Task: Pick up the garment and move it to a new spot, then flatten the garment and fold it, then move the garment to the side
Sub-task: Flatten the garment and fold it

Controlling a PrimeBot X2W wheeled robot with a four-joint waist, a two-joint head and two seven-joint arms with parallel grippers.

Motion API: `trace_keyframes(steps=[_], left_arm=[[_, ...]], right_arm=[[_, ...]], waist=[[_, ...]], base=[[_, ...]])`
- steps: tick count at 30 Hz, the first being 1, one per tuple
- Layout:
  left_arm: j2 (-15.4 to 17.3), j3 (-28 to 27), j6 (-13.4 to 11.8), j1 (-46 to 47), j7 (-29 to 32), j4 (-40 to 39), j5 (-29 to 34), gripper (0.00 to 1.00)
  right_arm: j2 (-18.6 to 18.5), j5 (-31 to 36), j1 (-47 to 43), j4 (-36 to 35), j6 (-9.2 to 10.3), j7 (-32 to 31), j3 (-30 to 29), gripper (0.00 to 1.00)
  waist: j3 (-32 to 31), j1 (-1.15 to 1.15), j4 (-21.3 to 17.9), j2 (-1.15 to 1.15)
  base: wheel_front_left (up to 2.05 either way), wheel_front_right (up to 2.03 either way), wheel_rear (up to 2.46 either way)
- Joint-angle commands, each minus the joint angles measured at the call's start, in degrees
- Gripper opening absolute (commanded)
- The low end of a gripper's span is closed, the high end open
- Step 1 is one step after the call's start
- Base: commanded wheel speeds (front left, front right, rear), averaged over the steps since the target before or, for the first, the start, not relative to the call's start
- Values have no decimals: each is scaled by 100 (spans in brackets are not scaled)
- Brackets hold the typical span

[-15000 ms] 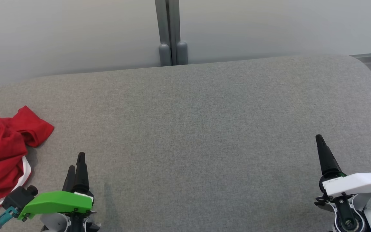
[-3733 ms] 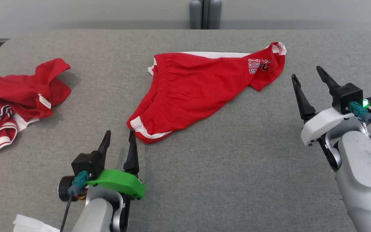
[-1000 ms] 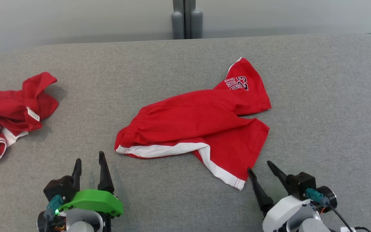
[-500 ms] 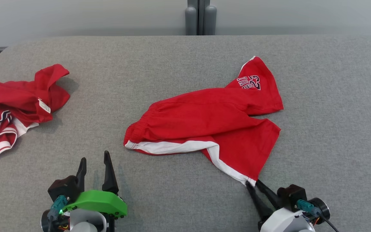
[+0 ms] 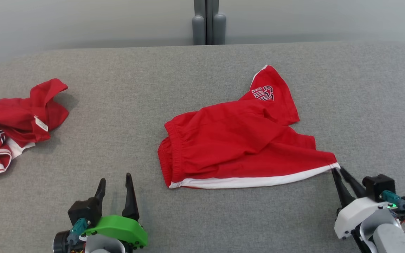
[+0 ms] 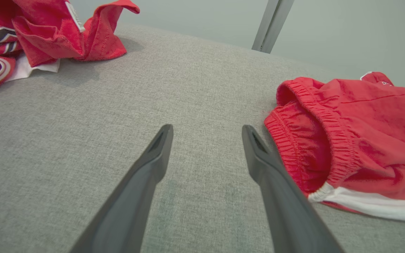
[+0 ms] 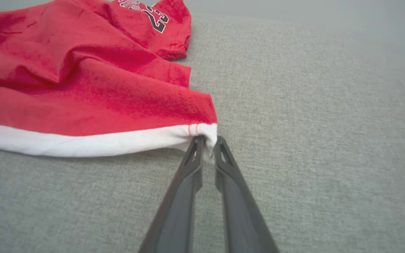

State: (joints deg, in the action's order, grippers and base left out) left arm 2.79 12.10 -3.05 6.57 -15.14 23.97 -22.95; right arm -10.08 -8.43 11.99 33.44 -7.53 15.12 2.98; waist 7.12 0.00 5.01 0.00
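Your right tool (image 7: 209, 142) is clenched on the white-trimmed hem corner of the red shorts (image 5: 237, 144), which lie spread at the middle of the grey table (image 5: 202, 77), while your left tool (image 5: 115, 177) hovers released near their waistband.

A grey, cloth-covered worktop (image 5: 118, 147) with rounded far corners carries two things. Red shorts (image 5: 237, 140) with a white hem lie spread near its middle (waistband bunched at their left end). Well to the left of the shorts sits a crumpled red garment (image 5: 16, 116) with white trim.
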Motion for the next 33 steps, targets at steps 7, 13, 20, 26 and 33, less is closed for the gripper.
trace_keyframes(steps=[7,13,20,26,33], left_arm=[[23,69,-41,-121,-1,-155,617,100],[23,121,-62,-276,-2,-315,1249,100],[23,95,-49,-616,-2,-286,1354,100],[23,197,5,-793,-2,-201,1309,100],[22,297,103,-486,-2,-71,1241,100]], right_arm=[[184,285,10,-1107,8,4,-543,100],[580,502,-446,-1696,8,4,-692,100],[692,431,-870,-1451,8,4,-639,100],[705,284,-1010,-1315,8,4,-621,100],[706,272,-774,-1338,8,4,-589,100]], waist=[[-100,0,-150,0],[-296,0,-211,0],[-576,0,-239,0],[-627,0,-242,0],[-295,0,-270,0]], base=[[0,0,0],[0,0,0],[0,0,0],[0,0,0],[0,0,0]])
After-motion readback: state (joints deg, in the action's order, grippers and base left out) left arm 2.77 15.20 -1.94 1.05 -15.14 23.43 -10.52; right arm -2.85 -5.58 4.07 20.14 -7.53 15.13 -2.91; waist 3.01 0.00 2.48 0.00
